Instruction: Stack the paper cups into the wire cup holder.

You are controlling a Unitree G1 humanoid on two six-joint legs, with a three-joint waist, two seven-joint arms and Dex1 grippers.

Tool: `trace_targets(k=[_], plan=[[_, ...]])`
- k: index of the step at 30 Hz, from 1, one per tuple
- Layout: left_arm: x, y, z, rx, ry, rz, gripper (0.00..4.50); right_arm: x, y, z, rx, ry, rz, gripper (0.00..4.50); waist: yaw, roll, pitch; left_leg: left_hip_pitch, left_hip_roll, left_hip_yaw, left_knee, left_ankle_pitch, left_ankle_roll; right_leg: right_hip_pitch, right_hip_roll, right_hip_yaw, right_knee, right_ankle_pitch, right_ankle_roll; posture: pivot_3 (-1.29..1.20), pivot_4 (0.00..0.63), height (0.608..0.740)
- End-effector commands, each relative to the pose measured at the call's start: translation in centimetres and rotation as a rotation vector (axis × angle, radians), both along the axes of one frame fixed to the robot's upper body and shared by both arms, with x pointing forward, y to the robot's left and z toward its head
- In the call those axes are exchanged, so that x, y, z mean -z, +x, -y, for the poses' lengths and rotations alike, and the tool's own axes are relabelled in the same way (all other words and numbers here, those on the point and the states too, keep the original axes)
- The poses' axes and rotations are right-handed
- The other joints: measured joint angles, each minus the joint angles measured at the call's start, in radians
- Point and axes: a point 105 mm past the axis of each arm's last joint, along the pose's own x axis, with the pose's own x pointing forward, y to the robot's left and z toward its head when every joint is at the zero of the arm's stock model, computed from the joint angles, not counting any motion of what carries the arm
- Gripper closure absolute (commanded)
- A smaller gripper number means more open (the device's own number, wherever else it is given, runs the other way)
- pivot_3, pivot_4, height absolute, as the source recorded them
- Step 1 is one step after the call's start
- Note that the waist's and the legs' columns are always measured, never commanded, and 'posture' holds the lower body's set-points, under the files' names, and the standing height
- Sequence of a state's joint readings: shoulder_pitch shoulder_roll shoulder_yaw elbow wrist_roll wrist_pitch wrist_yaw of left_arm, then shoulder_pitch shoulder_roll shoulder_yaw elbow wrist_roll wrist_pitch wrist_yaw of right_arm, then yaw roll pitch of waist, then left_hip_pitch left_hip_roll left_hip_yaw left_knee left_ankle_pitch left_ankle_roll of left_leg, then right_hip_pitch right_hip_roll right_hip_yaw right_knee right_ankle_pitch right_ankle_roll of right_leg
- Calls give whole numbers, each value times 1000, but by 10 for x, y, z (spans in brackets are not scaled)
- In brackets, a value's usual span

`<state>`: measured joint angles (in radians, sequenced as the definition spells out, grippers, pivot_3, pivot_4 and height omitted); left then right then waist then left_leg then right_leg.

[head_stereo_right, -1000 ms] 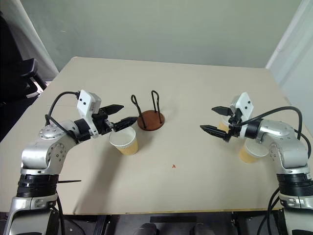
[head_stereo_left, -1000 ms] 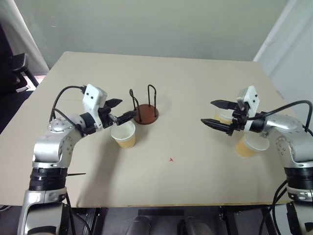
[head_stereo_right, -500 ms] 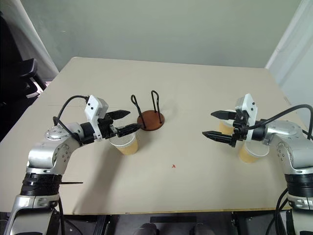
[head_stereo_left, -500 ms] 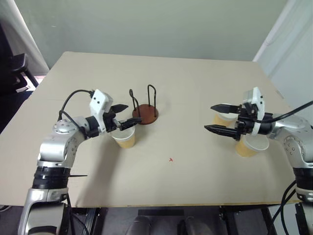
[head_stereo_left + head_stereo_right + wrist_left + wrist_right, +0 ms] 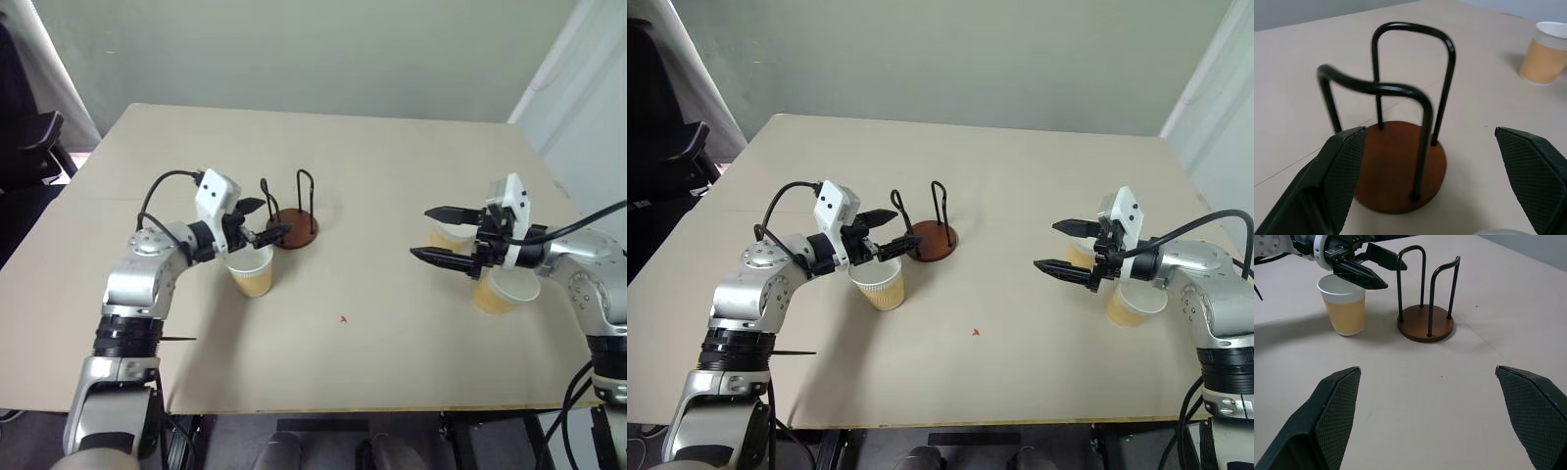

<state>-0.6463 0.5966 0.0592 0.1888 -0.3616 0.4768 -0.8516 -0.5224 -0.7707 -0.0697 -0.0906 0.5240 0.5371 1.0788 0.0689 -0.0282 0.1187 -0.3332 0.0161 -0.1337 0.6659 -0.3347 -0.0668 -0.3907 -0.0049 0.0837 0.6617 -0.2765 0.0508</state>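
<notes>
A: Nearest on the beige table (image 5: pixel 323 372) sits a small tapered yellow-tan paper cup with a white rim (image 5: pixel 498 291), partly tucked under the right arm, with a second like it (image 5: pixel 449 236) just beyond. The right gripper (image 5: pixel 441 235) hovers above them, fingers spread wide and empty.

B: And on the left?

A: A third yellow-tan cup (image 5: pixel 249 271) stands upright just beside the wire cup holder with its reddish-brown disc base and thin black loops (image 5: pixel 292 221). The left gripper (image 5: pixel 265 219) hangs over that cup's rim, equally wide and empty, pointing toward the holder.

B: How would those cups handle?

A: Light and thin-walled, I'd judge, easily crushed or tipped. Best pinched gently across the wall just under the stiffer rolled rim. The holder is empty, so nothing is stacked yet.
</notes>
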Motion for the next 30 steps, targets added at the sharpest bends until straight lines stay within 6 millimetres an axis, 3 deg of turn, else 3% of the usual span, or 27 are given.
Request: trace_targets(k=[1, 19, 30], plan=[[-9, 2, 7, 32, 2, 29, 11, -15, -1, 2, 7, -3, 64, 35, 0, 0, 0, 0, 0, 0, 0, 0, 0, 0, 0, 0, 0, 0, 0, 0, 150, 740], [-18, 2, -5, 8, 28, 53, 11, -16, -4, 2, 5, -5, 55, 35, 0, 0, 0, 0, 0, 0, 0, 0, 0, 0, 0, 0, 0, 0, 1, 0, 150, 740], [-20, 18, 9, -8, 1, 66, 11, -21, -1, 6, 18, -12, 72, 35, 0, 0, 0, -1, 0, 0, 1, 0, 1, 0, 0, 0, -1, 1, 1, 0, 150, 740]])
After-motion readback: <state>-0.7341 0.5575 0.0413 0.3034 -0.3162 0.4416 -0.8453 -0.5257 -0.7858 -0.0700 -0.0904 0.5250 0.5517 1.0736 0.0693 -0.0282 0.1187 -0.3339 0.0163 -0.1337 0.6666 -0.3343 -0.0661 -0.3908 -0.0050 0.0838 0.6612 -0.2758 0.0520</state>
